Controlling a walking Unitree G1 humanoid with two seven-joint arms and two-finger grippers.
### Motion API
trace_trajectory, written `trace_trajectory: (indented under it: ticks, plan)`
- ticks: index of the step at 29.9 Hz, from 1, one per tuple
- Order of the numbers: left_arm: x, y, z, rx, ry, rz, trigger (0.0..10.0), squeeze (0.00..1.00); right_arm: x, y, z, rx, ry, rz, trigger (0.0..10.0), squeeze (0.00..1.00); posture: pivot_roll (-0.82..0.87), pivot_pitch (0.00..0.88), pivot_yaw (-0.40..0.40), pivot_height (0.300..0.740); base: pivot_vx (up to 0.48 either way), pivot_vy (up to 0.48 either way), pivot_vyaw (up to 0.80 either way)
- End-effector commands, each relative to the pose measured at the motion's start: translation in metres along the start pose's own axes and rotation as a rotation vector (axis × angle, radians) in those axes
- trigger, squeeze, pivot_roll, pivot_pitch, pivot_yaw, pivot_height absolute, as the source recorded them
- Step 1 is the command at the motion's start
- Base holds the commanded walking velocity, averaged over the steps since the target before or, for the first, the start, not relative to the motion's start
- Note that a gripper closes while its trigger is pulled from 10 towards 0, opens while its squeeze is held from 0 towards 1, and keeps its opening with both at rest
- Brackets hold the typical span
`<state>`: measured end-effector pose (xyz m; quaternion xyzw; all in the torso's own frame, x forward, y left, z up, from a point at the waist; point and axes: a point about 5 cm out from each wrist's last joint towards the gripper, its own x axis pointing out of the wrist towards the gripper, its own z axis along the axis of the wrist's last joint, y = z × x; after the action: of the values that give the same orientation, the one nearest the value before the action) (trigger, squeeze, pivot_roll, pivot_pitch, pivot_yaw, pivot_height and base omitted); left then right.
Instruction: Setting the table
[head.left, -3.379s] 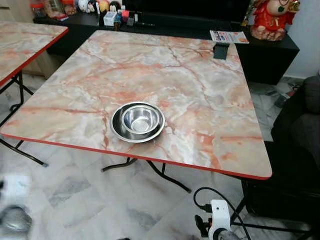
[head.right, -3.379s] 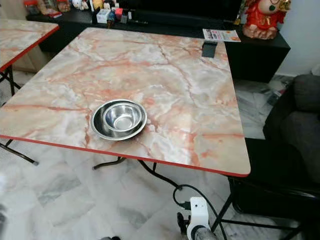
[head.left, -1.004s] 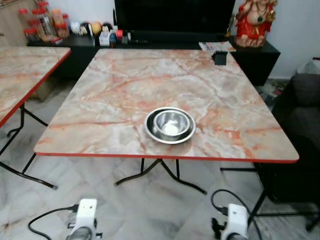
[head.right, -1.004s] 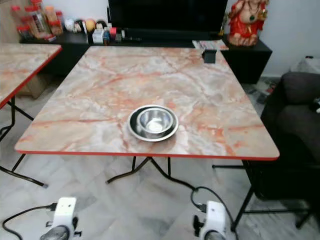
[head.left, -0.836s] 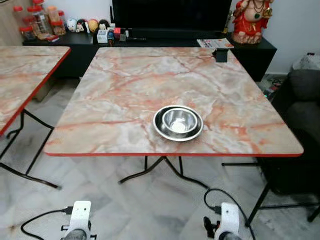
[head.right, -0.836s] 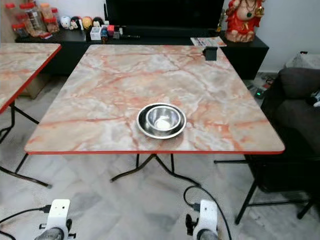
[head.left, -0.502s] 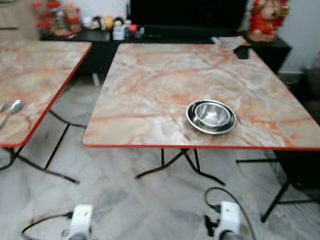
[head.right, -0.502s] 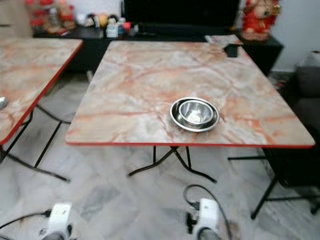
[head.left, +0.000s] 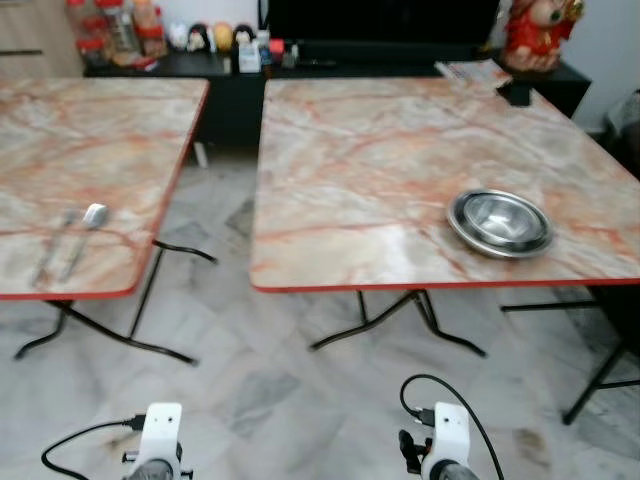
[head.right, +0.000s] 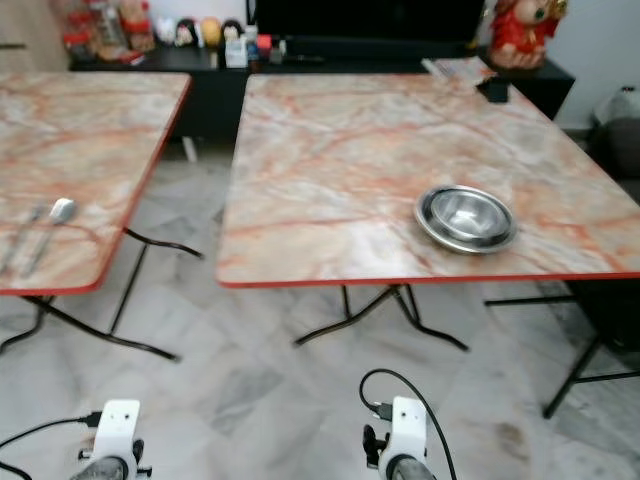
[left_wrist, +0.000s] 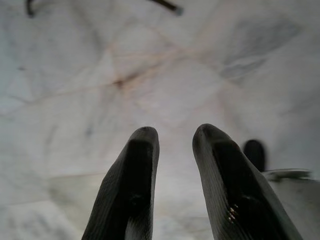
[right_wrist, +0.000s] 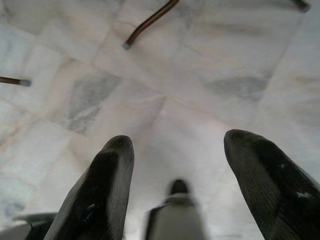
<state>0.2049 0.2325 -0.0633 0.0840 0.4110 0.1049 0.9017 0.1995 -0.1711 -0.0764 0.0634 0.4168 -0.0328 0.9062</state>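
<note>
A steel bowl (head.left: 500, 218) nests in a steel plate (head.left: 461, 222) near the front edge of the right marble table (head.left: 380, 150). On the left marble table (head.left: 90, 150) lie a spoon (head.left: 92, 215) and, beside it, a fork (head.left: 52, 248). Both arms hang low over the floor, far from either table. In its wrist view my left gripper (left_wrist: 172, 132) has its fingers a little apart with bare floor between them. My right gripper (right_wrist: 175, 142) is wide open over the tiles and holds nothing.
A walkway of marble floor (head.left: 215, 330) runs between the tables, crossed by their black folding legs (head.left: 170, 250). Behind stands a black cabinet (head.left: 230, 75) with jars, small items and a red figurine (head.left: 530, 30). A small black box (head.left: 516, 92) sits at the right table's far corner.
The camera has swung to the left, so the left table with spoon and fork has come into view. The bowl and plate lie where they were on their table.
</note>
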Motion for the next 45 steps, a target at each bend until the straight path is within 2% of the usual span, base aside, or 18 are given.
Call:
trace_trajectory:
  ticks: [1,12,45]
  plan:
    - [-0.0009,-0.007,-0.0027,-0.013,0.008,-0.015,10.0,0.0,-0.002,-0.008,-0.0053,0.001,0.013,-0.022,10.0,0.0,0.04,0.088,-0.005,0.74,0.0,0.48,0.0]
    - [-0.001,-0.0067,-0.0026,-0.021,0.005,-0.009,10.0,0.0,-0.0018,-0.0069,-0.0048,-0.01,0.014,-0.016,10.0,0.0,0.04,0.094,-0.009,0.74,0.0,0.48,0.0]
    - [-0.0004,-0.0041,-0.0005,0.007,-0.002,-0.021,10.0,0.0,-0.0004,-0.0002,-0.0014,-0.041,0.005,0.019,10.0,0.0,0.05,0.013,0.009,0.74,0.0,0.478,0.0]
